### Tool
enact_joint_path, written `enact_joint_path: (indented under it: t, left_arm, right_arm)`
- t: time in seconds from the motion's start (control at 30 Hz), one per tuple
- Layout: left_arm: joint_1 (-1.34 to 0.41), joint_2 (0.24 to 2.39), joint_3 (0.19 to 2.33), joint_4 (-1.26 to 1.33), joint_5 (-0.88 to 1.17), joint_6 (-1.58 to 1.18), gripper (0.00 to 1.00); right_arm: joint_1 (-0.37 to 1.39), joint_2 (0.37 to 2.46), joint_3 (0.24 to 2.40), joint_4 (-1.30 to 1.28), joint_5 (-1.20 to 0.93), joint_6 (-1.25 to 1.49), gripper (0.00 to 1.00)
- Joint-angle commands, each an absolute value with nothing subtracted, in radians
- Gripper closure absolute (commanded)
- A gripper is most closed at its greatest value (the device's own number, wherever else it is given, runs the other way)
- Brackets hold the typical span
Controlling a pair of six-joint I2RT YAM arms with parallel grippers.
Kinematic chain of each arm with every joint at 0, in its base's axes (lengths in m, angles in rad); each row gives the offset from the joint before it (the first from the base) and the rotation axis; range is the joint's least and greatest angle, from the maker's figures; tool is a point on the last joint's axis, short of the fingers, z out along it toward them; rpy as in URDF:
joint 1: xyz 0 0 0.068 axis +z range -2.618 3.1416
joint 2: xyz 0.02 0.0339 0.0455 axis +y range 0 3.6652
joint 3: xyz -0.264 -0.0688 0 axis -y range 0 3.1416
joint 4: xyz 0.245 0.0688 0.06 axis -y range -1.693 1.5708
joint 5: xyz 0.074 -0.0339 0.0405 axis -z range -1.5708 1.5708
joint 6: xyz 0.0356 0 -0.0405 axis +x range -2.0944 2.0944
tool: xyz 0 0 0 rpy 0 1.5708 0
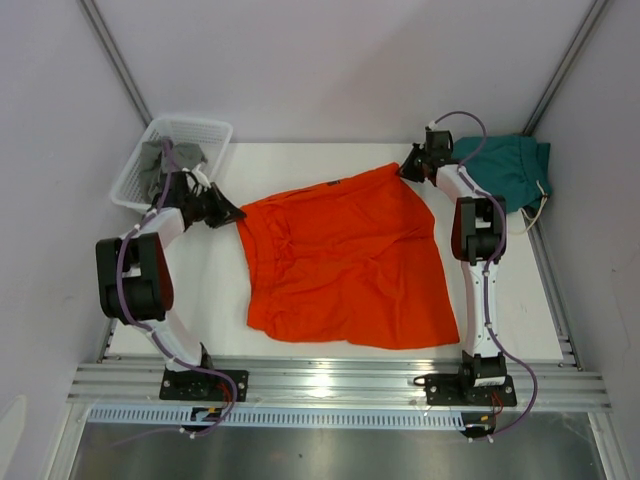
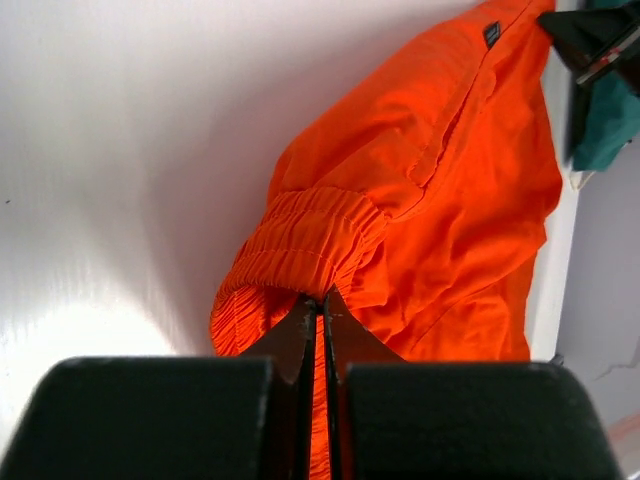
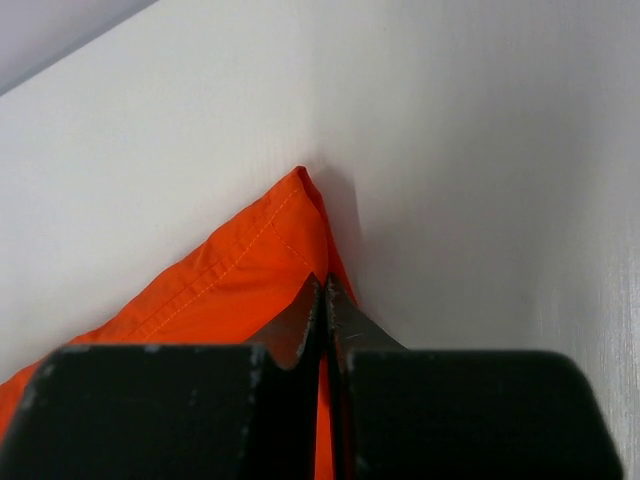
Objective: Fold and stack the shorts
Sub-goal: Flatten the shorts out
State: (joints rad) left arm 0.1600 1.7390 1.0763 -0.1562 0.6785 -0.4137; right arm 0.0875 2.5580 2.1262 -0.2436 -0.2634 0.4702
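The bright orange shorts (image 1: pixel 345 260) lie spread over the middle of the white table (image 1: pixel 260 160). My left gripper (image 1: pixel 236 213) is shut on their gathered waistband (image 2: pixel 300 245) at the left edge, with orange cloth pinched between the fingers. My right gripper (image 1: pixel 405 170) is shut on the hemmed far right corner (image 3: pixel 270 250) of the same shorts. The dark teal-green shorts (image 1: pixel 510 168) lie bunched at the back right corner, just behind the right arm, and show at the top right of the left wrist view (image 2: pixel 610 110).
A white mesh basket (image 1: pixel 215 135) with grey cloth (image 1: pixel 160 160) in it stands at the back left, behind the left arm. A white drawstring (image 1: pixel 535 215) trails from the teal pair near the table's right edge. Grey walls close in the back and sides.
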Motion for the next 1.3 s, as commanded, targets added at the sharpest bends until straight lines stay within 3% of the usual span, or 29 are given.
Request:
enact_joint_path:
  t: [0.0,0.23,0.33,0.37,0.4,0.5,0.57,0.63,0.77,0.8,0.83,1.07,1.27]
  left_arm:
    - [0.176,1.741,1.162,-0.127,0.704,-0.462,1.00]
    - [0.207,1.827,1.268,-0.231,0.617,-0.454,1.00]
    - [0.207,1.871,1.331,-0.320,0.514,-0.419,1.00]
    - [0.207,1.885,1.369,-0.343,0.494,-0.408,0.94]
    - [0.206,1.881,1.367,-0.334,0.489,-0.403,0.78]
    - [0.195,1.804,1.313,-0.272,0.469,-0.402,0.51]
    - [0.170,1.758,1.313,-0.291,0.419,-0.388,0.44]
    - [0.144,1.747,1.362,-0.334,0.379,-0.371,0.25]
    - [0.101,1.698,1.341,-0.387,0.290,-0.371,0.20]
    - [0.085,1.650,1.321,-0.374,0.285,-0.377,0.05]
    - [0.077,1.617,1.237,-0.353,0.282,-0.380,0.01]
    - [0.035,1.310,0.937,-0.121,0.255,-0.494,0.01]
    - [0.035,1.123,0.818,-0.225,0.083,-0.521,0.01]
  right_arm:
    - [0.071,2.496,2.126,-0.180,-0.273,0.491,1.00]
    - [0.068,2.439,2.069,-0.089,-0.276,0.497,0.98]
    - [0.068,2.428,2.075,-0.084,-0.276,0.489,0.39]
    - [0.069,2.424,2.075,-0.086,-0.272,0.489,0.29]
    - [0.069,2.421,2.074,-0.083,-0.270,0.488,0.28]
    - [0.069,2.407,2.083,-0.097,-0.273,0.477,0.26]
    - [0.069,2.395,2.088,-0.120,-0.278,0.471,0.26]
    - [0.072,2.378,2.068,-0.153,-0.276,0.465,0.26]
    - [0.080,2.225,1.892,-0.153,-0.262,0.457,0.27]
    - [0.083,2.186,1.841,-0.137,-0.258,0.456,0.26]
    - [0.084,2.148,1.795,-0.132,-0.256,0.450,0.26]
    - [0.170,1.800,1.378,-0.181,-0.143,0.434,0.25]
    - [0.235,1.459,1.022,-0.183,-0.035,0.502,0.25]
